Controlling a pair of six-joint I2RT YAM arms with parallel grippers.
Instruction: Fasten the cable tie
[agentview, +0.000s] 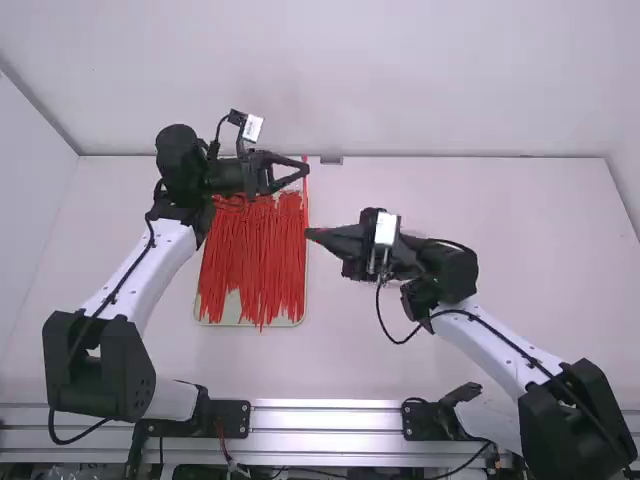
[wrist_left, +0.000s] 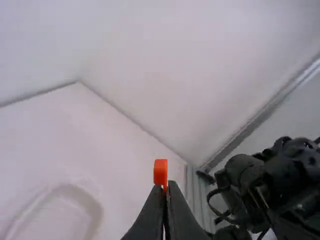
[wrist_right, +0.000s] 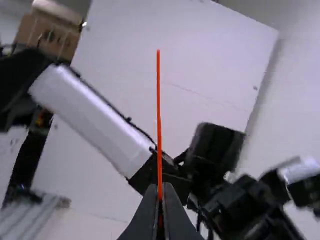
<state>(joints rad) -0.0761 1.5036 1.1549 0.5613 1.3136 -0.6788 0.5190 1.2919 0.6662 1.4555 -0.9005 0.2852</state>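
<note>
White table (agentview: 500, 230) and plain white walls frame the scene in the high view, with a shallow tray (agentview: 230, 322) lying left of the middle and a pile of red ties (agentview: 250, 265) spread across it in rough parallel rows. At the far end of the tray, the left gripper (agentview: 303, 178) is held above the pile's right corner, its fingers pressed together on a single red cable tie (agentview: 305, 166). In the left wrist view the tie's blocky head (wrist_left: 160, 172) stands just clear of the pinched fingertips (wrist_left: 158, 196), and black parts of the other arm (wrist_left: 270, 190) show off to one side. From the left gripper the tie runs straight along the right edge of the pile toward the right gripper (agentview: 311, 236), which sits just beside the tray's right rim and points at it. In the right wrist view this gripper's fingers (wrist_right: 150, 200) are likewise closed on the tie, and its thin strap rises straight from between them. There the strap crosses in front of the left arm's white link (wrist_right: 90, 122) and black wrist and ends against the pale wall behind. Both grippers hold the tie off the tray and clear of the table.
</note>
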